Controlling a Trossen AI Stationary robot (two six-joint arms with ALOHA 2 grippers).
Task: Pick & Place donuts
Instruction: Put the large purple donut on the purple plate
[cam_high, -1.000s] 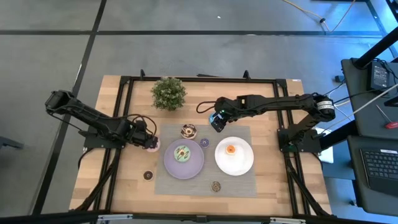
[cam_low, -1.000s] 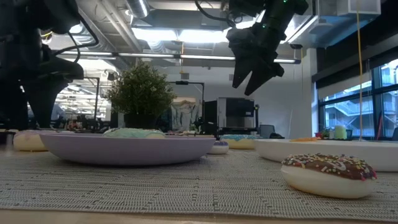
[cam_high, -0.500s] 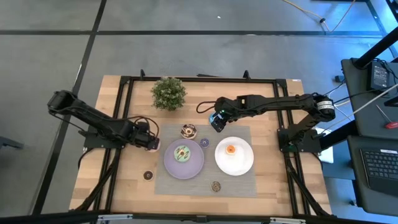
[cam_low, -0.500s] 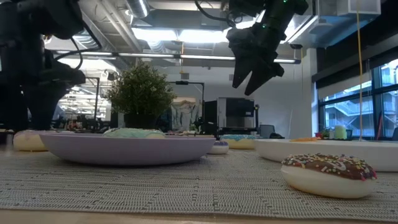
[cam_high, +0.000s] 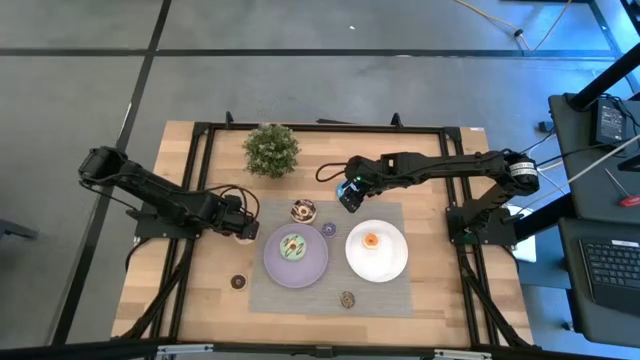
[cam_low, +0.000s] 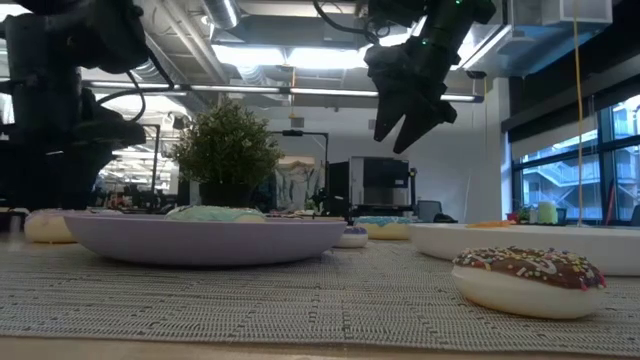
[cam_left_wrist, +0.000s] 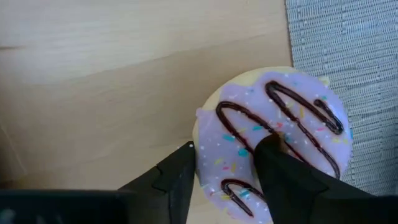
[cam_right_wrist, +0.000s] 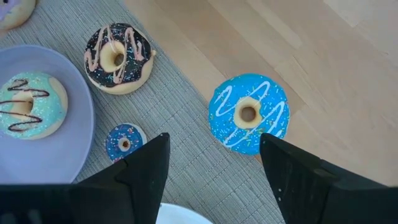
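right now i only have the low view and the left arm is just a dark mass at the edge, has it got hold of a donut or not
Observer: Not yet. The left gripper is still closing on the pink donut, one finger in its hole and one outside the ring. The donut sits on the table.
Operator: is that donut on the mat or off it
Observer: Mostly on bare wood, with one side over the edge of the grey mat.
Operator: and whats under the right gripper
Observer: The right gripper hangs open over the blue donut, which lies across the mat's edge.
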